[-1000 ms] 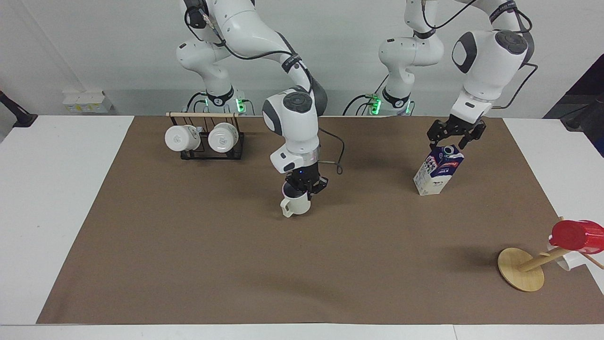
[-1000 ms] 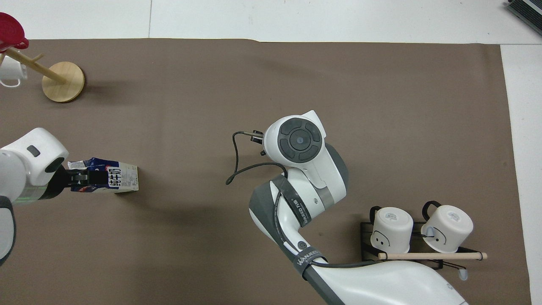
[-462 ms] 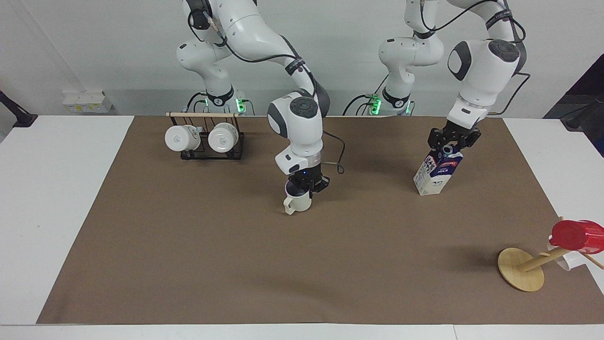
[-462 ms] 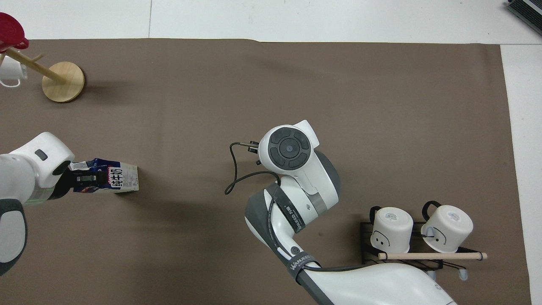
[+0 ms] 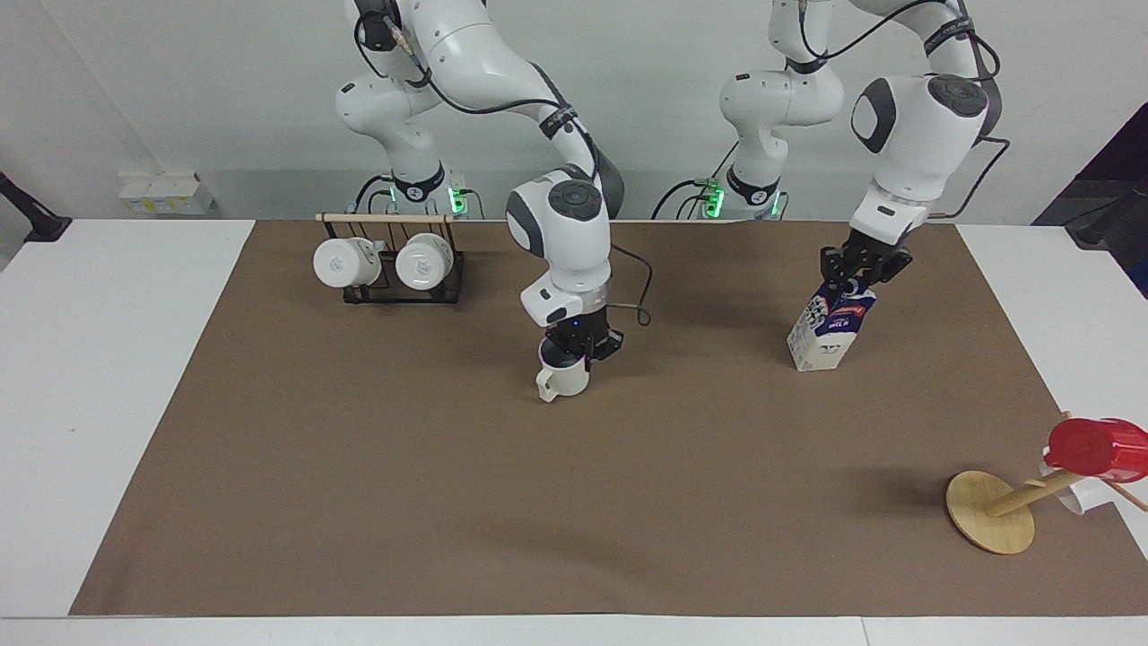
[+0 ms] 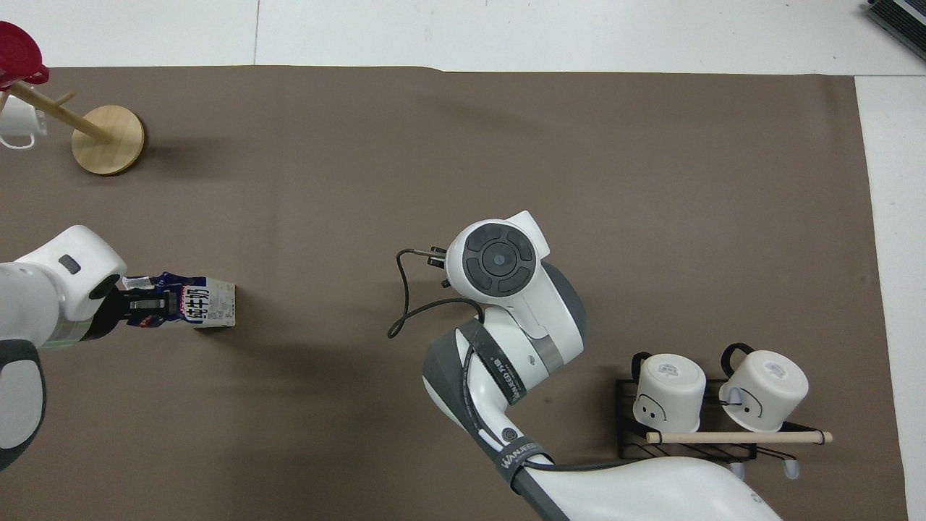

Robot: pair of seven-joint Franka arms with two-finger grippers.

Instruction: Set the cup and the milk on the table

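Note:
The cream cup (image 5: 563, 379) hangs upright from my right gripper (image 5: 576, 350), which is shut on its rim over the middle of the table's brown sheet (image 5: 448, 502). I cannot tell whether the cup's bottom touches the sheet. In the overhead view the right arm's wrist hides the cup. The milk carton (image 5: 830, 332) stands upright on the sheet, toward the left arm's end. My left gripper (image 5: 858, 280) is shut on its blue top. The carton (image 6: 206, 305) and left gripper (image 6: 145, 305) also show in the overhead view.
A black rack (image 5: 390, 287) with a wooden bar holds two white mugs close to the right arm's base. An upright wooden mug tree (image 5: 987, 513) with a red cup (image 5: 1094, 446) and a white mug stands farther from the robots, at the left arm's end.
The right gripper has carried the cup a little toward the robots. The left gripper has come down and closed on the carton's top, and the carton still stands upright.

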